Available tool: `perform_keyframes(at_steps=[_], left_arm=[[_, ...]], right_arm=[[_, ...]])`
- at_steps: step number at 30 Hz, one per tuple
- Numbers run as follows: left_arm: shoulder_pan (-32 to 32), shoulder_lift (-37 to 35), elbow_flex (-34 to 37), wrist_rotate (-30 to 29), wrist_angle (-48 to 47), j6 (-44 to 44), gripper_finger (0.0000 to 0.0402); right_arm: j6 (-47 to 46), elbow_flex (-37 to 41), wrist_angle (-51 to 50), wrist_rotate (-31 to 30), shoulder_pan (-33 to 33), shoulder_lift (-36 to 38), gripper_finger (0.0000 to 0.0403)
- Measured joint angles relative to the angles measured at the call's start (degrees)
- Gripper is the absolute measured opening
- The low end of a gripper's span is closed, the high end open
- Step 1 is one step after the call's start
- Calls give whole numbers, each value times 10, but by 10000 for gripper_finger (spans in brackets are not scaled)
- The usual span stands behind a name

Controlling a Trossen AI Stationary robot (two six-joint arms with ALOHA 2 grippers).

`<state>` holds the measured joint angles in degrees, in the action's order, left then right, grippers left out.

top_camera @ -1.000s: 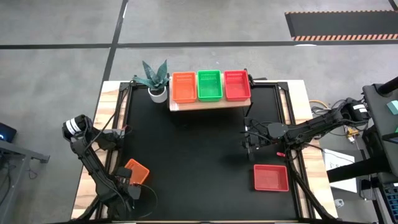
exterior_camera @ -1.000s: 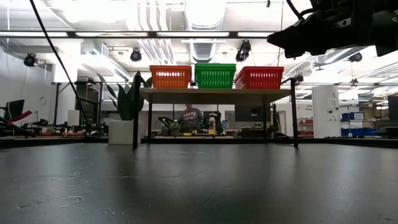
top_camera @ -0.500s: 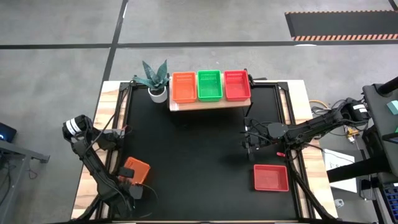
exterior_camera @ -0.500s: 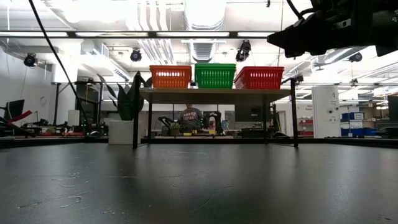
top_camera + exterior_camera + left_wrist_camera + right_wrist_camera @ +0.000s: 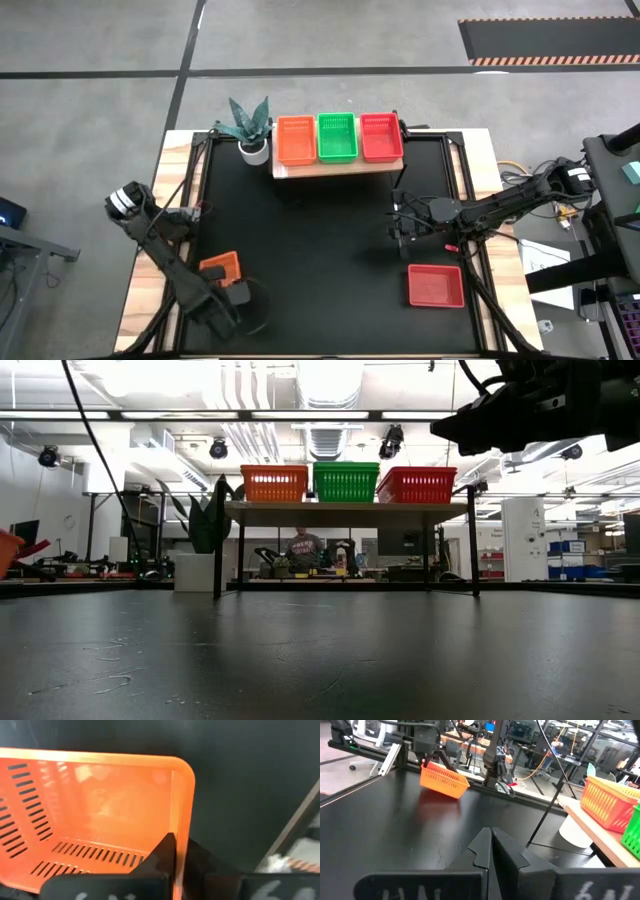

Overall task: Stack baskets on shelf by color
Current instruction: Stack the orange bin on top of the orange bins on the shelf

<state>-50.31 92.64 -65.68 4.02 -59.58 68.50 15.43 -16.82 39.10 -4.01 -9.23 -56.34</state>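
On the light-wood shelf (image 5: 338, 165) at the table's far edge stand an orange basket (image 5: 296, 140), a green basket (image 5: 337, 137) and a red basket (image 5: 381, 136), side by side. Another red basket (image 5: 435, 286) lies flat on the black table at the near right. At the near left my left gripper (image 5: 179, 842) points down, shut on another orange basket (image 5: 220, 266). My right gripper (image 5: 400, 234) hovers level and shut, holding nothing, above the table just beyond the loose red basket. My left gripper grips one side wall (image 5: 179, 820) of the orange basket, a little way from a rounded corner (image 5: 184, 770). One finger (image 5: 165, 847) is inside the basket and the other outside. The fingers come from above. In the right wrist view the basket (image 5: 444, 779) hangs tilted, raised off the table.
A potted plant in a white pot (image 5: 252, 150) stands at the shelf's left end. Black frame bars run along the table's left and right edges. The middle of the black tabletop (image 5: 320, 250) is bare.
My left arm has swung toward the table's right edge and risen a little, its wrist rolling. The orange basket has turned about and come up with it; its edge now shows at the left border of the low view.
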Motion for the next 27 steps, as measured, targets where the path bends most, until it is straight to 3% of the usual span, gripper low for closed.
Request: perform_keyframes(at_steps=[6, 14, 23, 27], left_arm=[[74, 0, -71, -1, -20, -34, 0], [128, 0, -202, -18, -96, -144, 0], [185, 0, -348, -180, -212, -240, 0], [225, 0, -401, -264, -235, -331, 0]], right_arm=[[0, 0, 0, 0, 0, 0, 9], [9, 0, 1, -2, 0, 0, 9], [11, 0, 1, -5, 0, 0, 9], [13, 0, 1, -5, 0, 0, 9]])
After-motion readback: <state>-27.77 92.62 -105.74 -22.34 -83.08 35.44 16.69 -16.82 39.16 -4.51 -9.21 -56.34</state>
